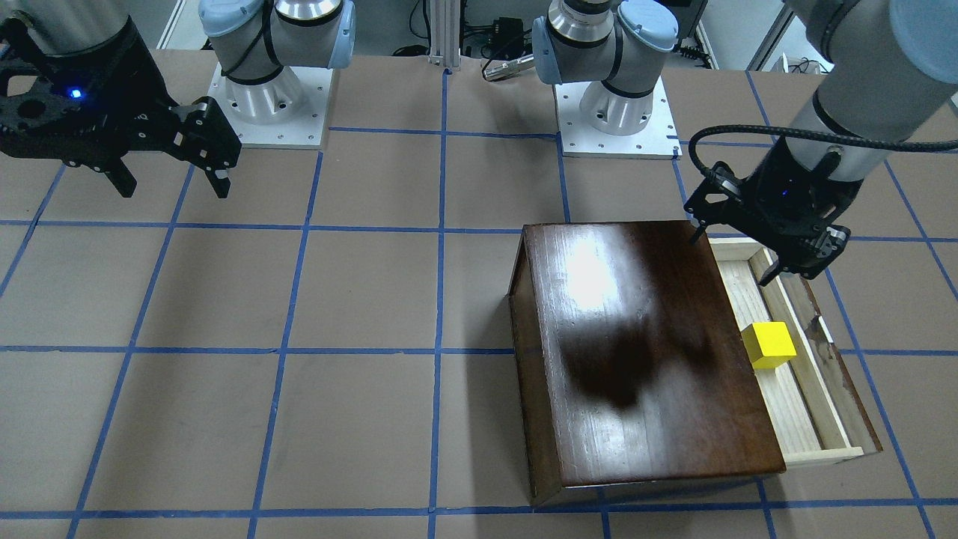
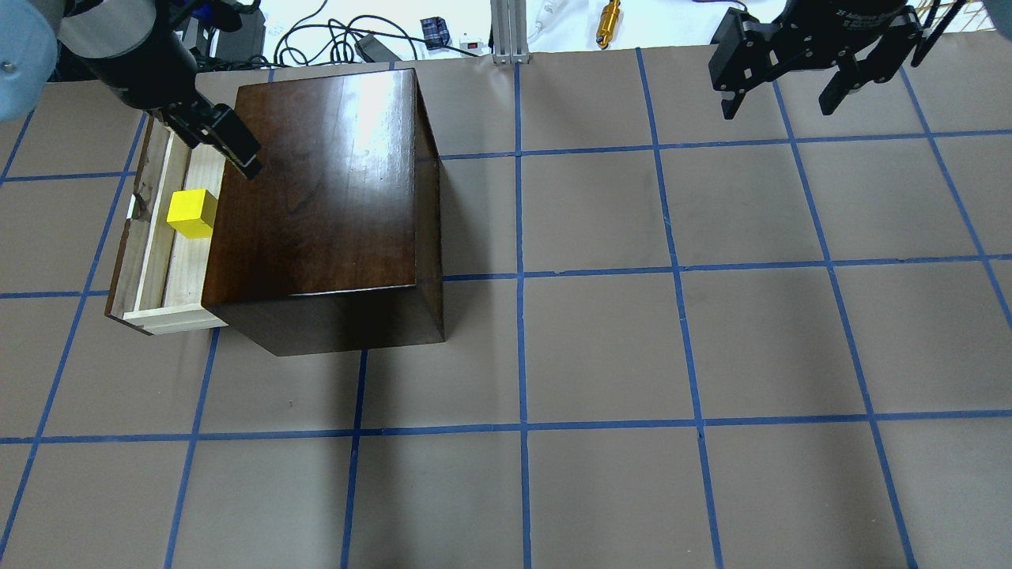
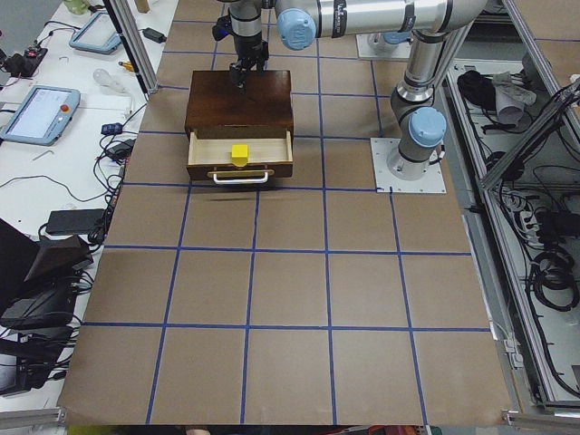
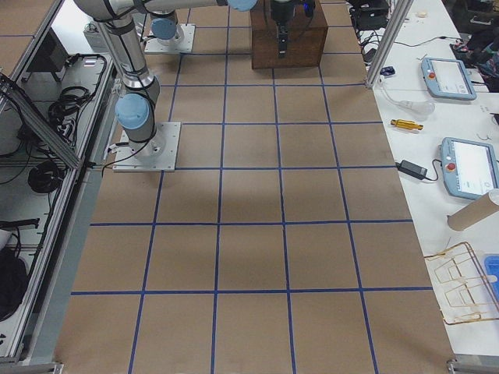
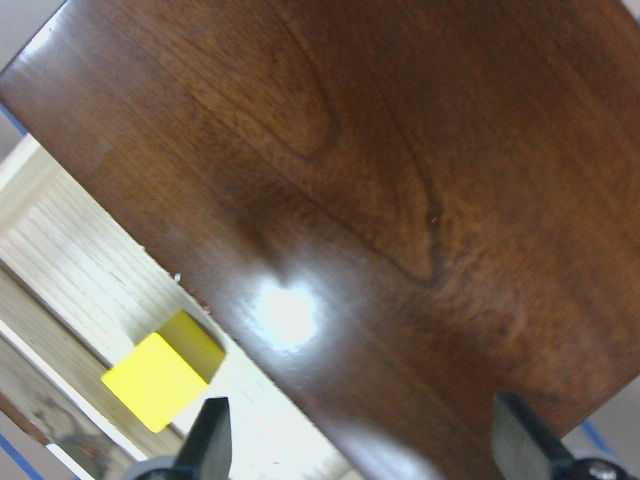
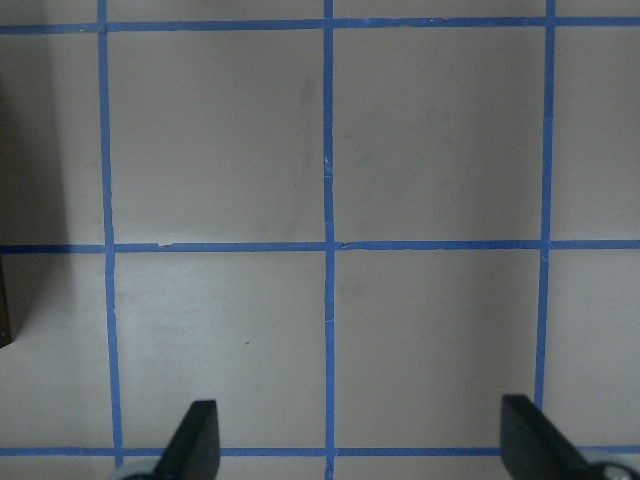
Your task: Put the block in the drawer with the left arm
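Observation:
The yellow block (image 1: 769, 344) lies in the open drawer (image 1: 778, 397) of the dark-brown wooden box (image 1: 636, 352). It also shows in the overhead view (image 2: 192, 213), the exterior left view (image 3: 239, 155) and the left wrist view (image 5: 160, 380). My left gripper (image 1: 732, 258) is open and empty. It hovers over the box's drawer-side edge, on the robot's side of the block and apart from it, with its fingers (image 5: 210, 440) spread wide. My right gripper (image 1: 174, 187) is open and empty, far off over bare table (image 6: 362, 450).
The drawer (image 2: 178, 269) sticks out from the box (image 2: 324, 182) toward the table's left end, with a metal pull (image 3: 240, 178) on its front. The two arm bases (image 1: 269, 90) (image 1: 614, 105) stand at the robot's edge. Cables and a brass tool (image 2: 609, 14) lie beyond the far edge.

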Robot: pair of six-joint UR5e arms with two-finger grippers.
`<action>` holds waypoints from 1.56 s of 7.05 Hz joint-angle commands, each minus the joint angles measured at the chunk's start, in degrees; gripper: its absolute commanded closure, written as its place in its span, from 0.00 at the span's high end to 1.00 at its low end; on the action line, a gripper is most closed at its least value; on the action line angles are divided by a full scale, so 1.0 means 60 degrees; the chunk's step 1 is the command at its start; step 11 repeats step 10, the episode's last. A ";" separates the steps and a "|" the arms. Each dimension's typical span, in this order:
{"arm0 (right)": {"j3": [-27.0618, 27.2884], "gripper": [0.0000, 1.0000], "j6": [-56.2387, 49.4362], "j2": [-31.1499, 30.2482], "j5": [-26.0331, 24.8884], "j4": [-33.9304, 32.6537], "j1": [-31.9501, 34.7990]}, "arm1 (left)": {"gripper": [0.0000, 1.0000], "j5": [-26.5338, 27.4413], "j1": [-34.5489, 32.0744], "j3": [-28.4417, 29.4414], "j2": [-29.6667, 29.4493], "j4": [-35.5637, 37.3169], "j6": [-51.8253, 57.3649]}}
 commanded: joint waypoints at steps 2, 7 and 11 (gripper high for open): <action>0.0000 1.00 0.0000 0.0007 0.0007 0.0000 0.0007 | 1.00 0.0191 -0.0683 -0.0247 0.0435 -0.0224 -0.4190; 0.0000 1.00 0.0000 0.0007 -0.0008 0.0000 0.0008 | 1.00 0.0119 -0.0860 -0.0454 0.0848 -0.0210 -0.5755; 0.0000 1.00 0.0000 -0.0008 0.0007 0.0000 -0.0007 | 1.00 0.0103 -0.0758 -0.0439 0.0760 -0.0225 -0.5754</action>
